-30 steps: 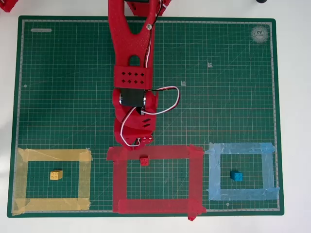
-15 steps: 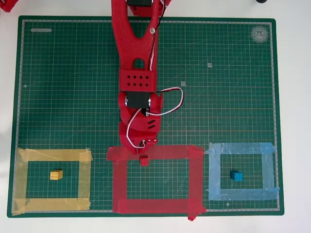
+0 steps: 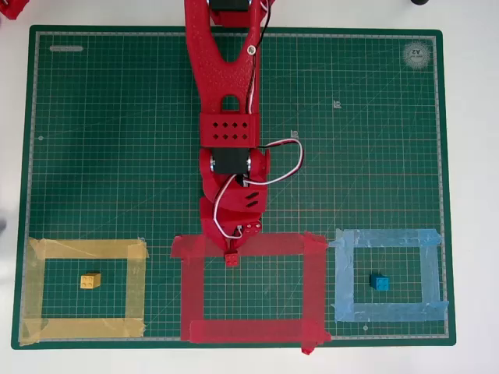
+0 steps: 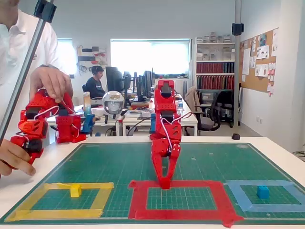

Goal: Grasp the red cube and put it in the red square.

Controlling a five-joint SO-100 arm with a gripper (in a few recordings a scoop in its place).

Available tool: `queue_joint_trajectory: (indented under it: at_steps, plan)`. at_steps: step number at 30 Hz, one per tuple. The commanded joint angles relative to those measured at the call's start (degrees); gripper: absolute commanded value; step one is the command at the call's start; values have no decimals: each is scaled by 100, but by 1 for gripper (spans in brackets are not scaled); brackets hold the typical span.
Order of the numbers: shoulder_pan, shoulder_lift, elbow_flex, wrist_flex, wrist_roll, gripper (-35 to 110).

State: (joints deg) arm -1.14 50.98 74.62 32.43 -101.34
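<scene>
The red cube [image 3: 231, 258] sits on the inner edge of the red square's [image 3: 315, 288] far strip, as the overhead view shows it. My red gripper [image 3: 232, 247] points down right at the cube from the far side, its tips touching or nearly touching it. In the fixed view the fingers [image 4: 159, 169] form a narrow V that closes toward the tape of the red square [image 4: 181, 213]. The gripper [image 4: 165, 181] looks shut there. The cube blends with the red tips and tape in that view.
A yellow cube [image 3: 90, 280] lies inside the yellow tape outline [image 3: 86, 249] on the left. A blue cube [image 3: 380, 282] lies inside the light blue outline [image 3: 386, 238] on the right. All rest on a green cutting mat [image 3: 117, 117].
The arm has swung slightly right and reached further toward the red square, bringing the gripper tips down to the red cube. The cube has not moved.
</scene>
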Motion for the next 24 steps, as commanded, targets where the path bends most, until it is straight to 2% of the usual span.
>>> queue_joint_trajectory:
  at_steps: [1, 24]
  plan:
    - [-158, 202, -44, -79, 18, -1]
    - [-70, -105, -211, -1266, 299, -1]
